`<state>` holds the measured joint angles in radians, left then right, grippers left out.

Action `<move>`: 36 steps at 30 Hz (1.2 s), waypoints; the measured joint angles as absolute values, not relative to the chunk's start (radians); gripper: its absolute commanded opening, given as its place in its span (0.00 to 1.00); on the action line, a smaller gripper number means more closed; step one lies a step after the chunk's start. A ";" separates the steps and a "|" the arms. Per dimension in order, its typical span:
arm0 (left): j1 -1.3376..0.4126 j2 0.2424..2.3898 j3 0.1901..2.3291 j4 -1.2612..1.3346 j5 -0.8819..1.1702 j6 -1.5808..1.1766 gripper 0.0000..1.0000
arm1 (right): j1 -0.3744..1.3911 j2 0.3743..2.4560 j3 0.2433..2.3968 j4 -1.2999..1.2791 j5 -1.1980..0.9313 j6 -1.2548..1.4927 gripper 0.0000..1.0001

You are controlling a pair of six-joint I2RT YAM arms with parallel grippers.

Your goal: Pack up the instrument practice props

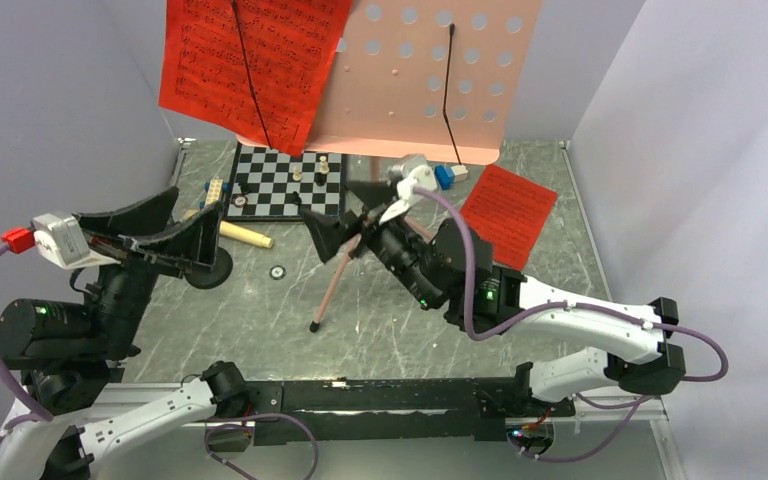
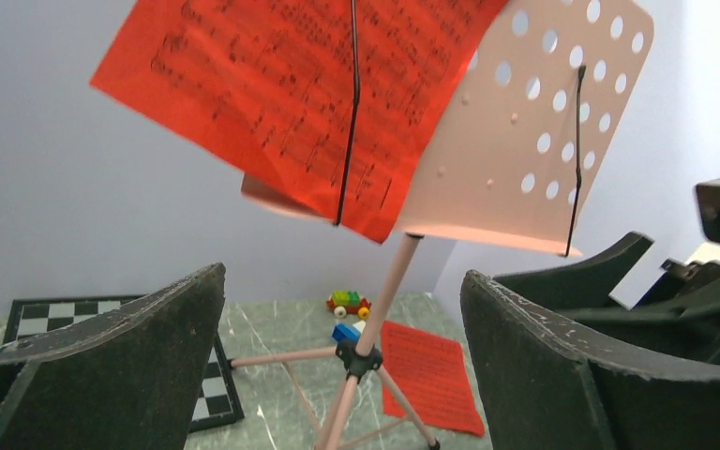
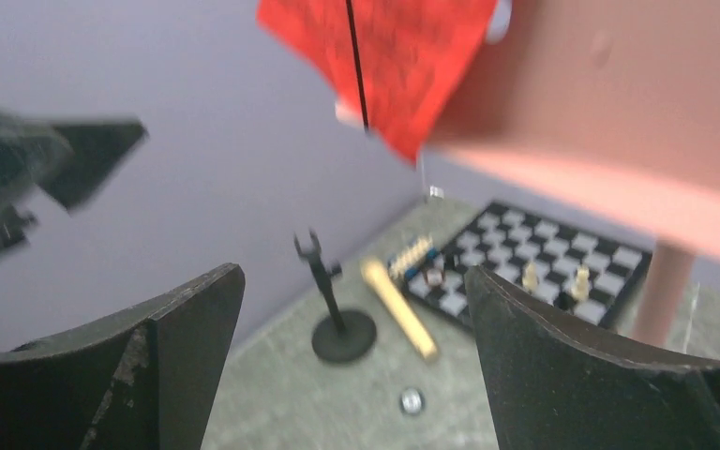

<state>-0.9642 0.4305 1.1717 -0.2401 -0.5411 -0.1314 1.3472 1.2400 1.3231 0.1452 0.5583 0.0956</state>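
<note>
Across the middle of the worktop (image 1: 260,310) the pink music stand (image 1: 430,80) rises on its tripod, a wire arm pinning one red page (image 1: 250,60) to its desk. The left fingers (image 2: 131,347) face it from well off and the right fingers (image 3: 562,356) hover just beside its pole. Both pairs are spread wide and hold nothing. Another red page (image 1: 508,212) lies flat near the right wall, with free room around it. Beside the chessboard (image 1: 285,180) the black microphone stand (image 3: 342,333) is upright, and the cream microphone (image 3: 398,309) lies just beside it.

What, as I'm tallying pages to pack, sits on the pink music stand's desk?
A red sheet-music page under the left black wire; the desk's right half shows bare. Any pages beneath are hidden.
</note>
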 measured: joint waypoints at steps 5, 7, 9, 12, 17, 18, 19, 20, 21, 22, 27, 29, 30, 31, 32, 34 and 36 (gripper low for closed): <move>-0.964 0.523 1.282 -0.215 -0.562 -0.117 0.99 | 1.347 1.349 1.525 0.226 0.625 0.051 0.94; -0.964 0.574 1.356 -0.218 -0.575 -0.120 0.99 | 1.342 1.390 1.589 0.232 0.657 0.043 0.94; -0.964 0.617 1.420 -0.223 -0.579 -0.123 0.99 | 1.324 1.441 1.671 0.213 0.673 0.053 0.95; -0.964 0.672 1.509 -0.251 -0.587 -0.128 0.99 | 1.269 1.518 1.808 0.123 0.667 0.104 0.95; -0.964 0.746 1.602 -0.276 -0.596 -0.127 0.99 | 1.174 1.579 1.919 -0.008 0.633 0.204 0.92; -0.964 0.755 1.605 -0.276 -0.599 -0.124 0.99 | 1.159 1.581 1.923 -0.030 0.620 0.224 0.91; -0.964 0.762 1.606 -0.276 -0.601 -0.122 0.99 | 1.147 1.584 1.928 -0.049 0.608 0.244 0.90; -0.964 0.771 1.606 -0.275 -0.604 -0.114 0.98 | 1.134 1.587 1.932 -0.068 0.590 0.267 0.89; -0.964 0.779 1.605 -0.272 -0.610 -0.104 0.98 | 1.127 1.589 1.934 -0.077 0.575 0.280 0.87; -0.964 0.788 1.602 -0.265 -0.617 -0.091 0.98 | 1.119 1.593 1.938 -0.086 0.558 0.297 0.87; -0.964 0.826 1.576 -0.223 -0.641 -0.036 0.92 | 1.110 1.625 1.967 -0.115 0.505 0.326 0.82; -0.962 0.839 1.565 -0.206 -0.643 -0.017 0.87 | 1.110 1.646 1.989 -0.125 0.491 0.330 0.80; -0.959 0.844 1.562 -0.200 -0.643 -0.011 0.85 | 1.110 1.658 2.002 -0.129 0.487 0.333 0.79; -0.955 0.849 1.559 -0.193 -0.643 -0.006 0.83 | 1.110 1.670 2.014 -0.131 0.482 0.334 0.78; -0.951 0.852 1.557 -0.189 -0.642 -0.001 0.81 | 1.110 1.678 2.019 -0.132 0.477 0.334 0.77; -0.937 0.858 1.557 -0.177 -0.641 0.009 0.78 | 1.109 1.689 2.025 -0.134 0.467 0.335 0.74; -0.921 0.860 1.557 -0.168 -0.640 0.012 0.78 | 1.107 1.695 2.025 -0.134 0.463 0.337 0.68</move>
